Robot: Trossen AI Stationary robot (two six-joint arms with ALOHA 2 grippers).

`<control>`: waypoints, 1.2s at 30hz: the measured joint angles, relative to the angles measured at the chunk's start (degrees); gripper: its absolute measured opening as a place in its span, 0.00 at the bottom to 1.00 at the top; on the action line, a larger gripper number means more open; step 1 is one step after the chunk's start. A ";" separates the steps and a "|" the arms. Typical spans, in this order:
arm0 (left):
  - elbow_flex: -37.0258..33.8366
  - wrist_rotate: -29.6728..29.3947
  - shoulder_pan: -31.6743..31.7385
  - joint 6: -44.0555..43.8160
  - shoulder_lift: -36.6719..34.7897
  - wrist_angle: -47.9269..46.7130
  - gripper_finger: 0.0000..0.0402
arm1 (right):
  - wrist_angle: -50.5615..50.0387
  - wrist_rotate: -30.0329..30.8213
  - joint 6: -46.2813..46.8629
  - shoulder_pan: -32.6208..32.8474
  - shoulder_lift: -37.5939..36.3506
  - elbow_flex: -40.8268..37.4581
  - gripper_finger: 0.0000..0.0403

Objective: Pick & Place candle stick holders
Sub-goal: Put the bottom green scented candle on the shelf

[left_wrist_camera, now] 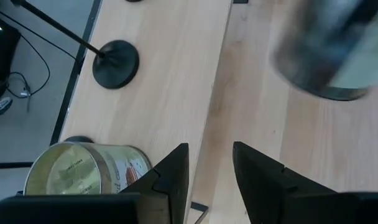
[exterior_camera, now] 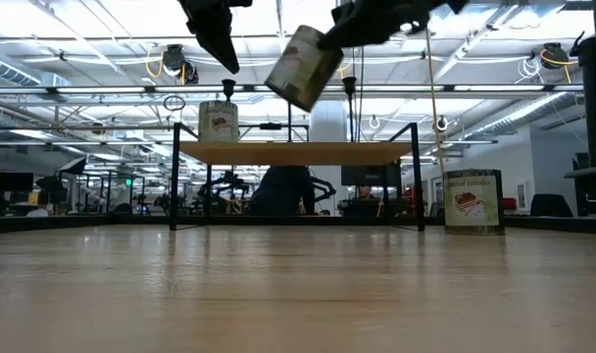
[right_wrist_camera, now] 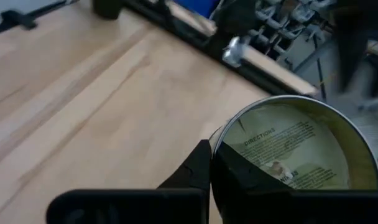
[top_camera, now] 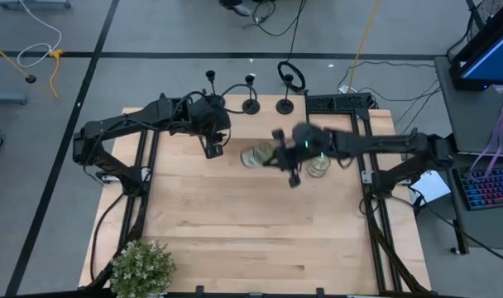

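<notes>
Holders (top_camera: 250, 103): matte-black, disc bases, thin upright stems.

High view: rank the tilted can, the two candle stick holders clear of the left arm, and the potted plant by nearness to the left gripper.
From the left gripper:
1. tilted can, just beside it, toward the right arm.
2. middle candle stick holder, at the table's far edge.
3. right candle stick holder, farther along that edge.
4. potted plant, at the near left corner.
</notes>
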 joint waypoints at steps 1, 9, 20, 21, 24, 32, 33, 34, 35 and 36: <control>0.00 0.00 0.00 0.00 0.00 0.56 0.33 | -1.65 -1.40 -0.65 -1.53 0.47 2.32 0.00; 0.00 0.07 0.00 0.17 0.00 6.54 0.33 | -13.95 -4.39 -0.53 -10.88 8.70 16.44 0.00; 0.00 0.07 0.00 -1.18 0.00 6.97 0.33 | -14.38 -4.03 -1.51 -17.72 14.44 18.10 0.00; 0.00 0.07 0.00 -1.16 0.00 6.97 0.33 | -14.68 -4.02 -1.33 -18.03 14.36 18.10 0.00; 0.00 0.07 0.00 -1.16 0.00 6.97 0.33 | -14.67 -4.25 -1.30 -18.49 14.26 18.10 0.00; 0.00 0.07 0.00 -1.01 0.00 6.97 0.33 | -13.55 -4.17 -1.32 -18.71 14.23 18.12 0.08; 0.00 0.07 0.00 -1.01 0.00 6.97 0.33 | -13.56 -4.26 -1.29 -18.73 14.23 18.12 0.09; 0.00 0.07 0.00 -1.01 0.00 6.97 0.33 | -13.59 -4.20 -1.27 -18.71 14.23 18.12 0.10; 0.00 0.07 0.00 -1.01 0.00 6.97 0.33 | -13.45 -4.15 -1.28 -18.71 14.23 18.12 0.11; 0.00 0.07 0.00 -1.01 0.00 6.97 0.33 | -13.34 -4.07 -1.28 -18.71 14.23 18.12 0.12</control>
